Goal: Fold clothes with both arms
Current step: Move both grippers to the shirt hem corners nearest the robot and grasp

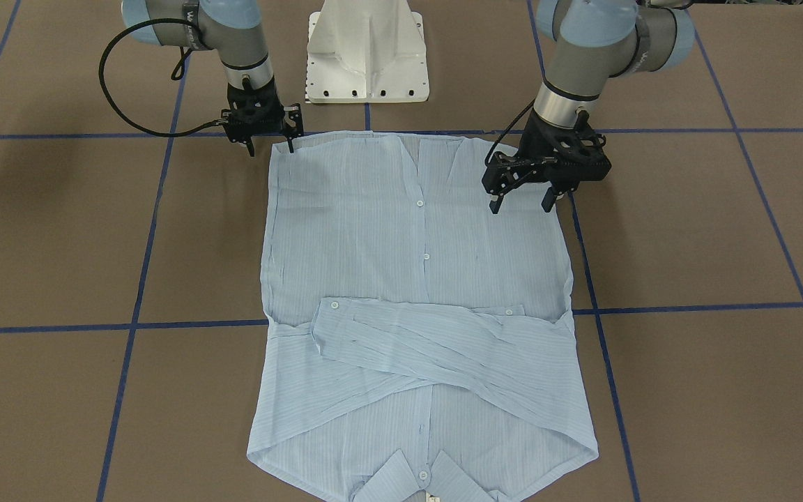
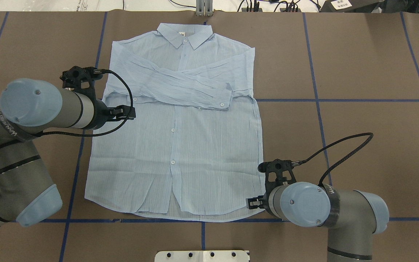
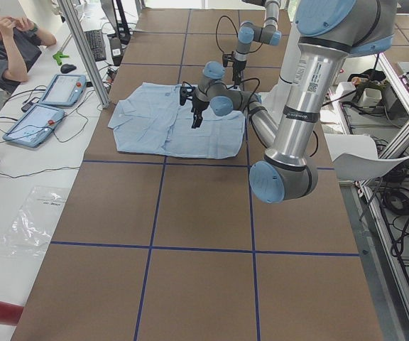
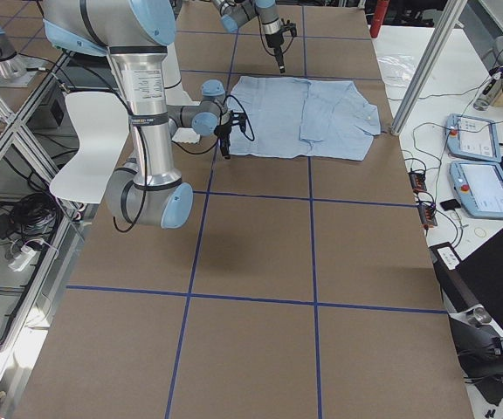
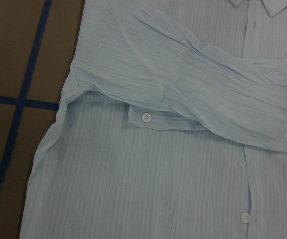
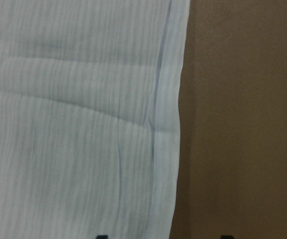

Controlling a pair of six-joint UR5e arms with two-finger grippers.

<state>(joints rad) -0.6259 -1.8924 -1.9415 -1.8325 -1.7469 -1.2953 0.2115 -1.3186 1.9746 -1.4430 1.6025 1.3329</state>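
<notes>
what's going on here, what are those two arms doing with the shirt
Two robot arms are partway through folding a pale-blue button-up shirt. It lies flat on the table with both sleeves crossed over the chest. Neither arm holds it now. The right gripper is open at a hem corner, astride the shirt's side edge. The left gripper is open over the opposite side edge, nearer the sleeves.

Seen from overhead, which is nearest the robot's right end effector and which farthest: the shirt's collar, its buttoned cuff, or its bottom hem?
From the right end effector:
1. Pale-blue striped shirt's bottom hem, right beside it.
2. Buttoned cuff, mid-shirt.
3. Collar, at the far end.
</notes>
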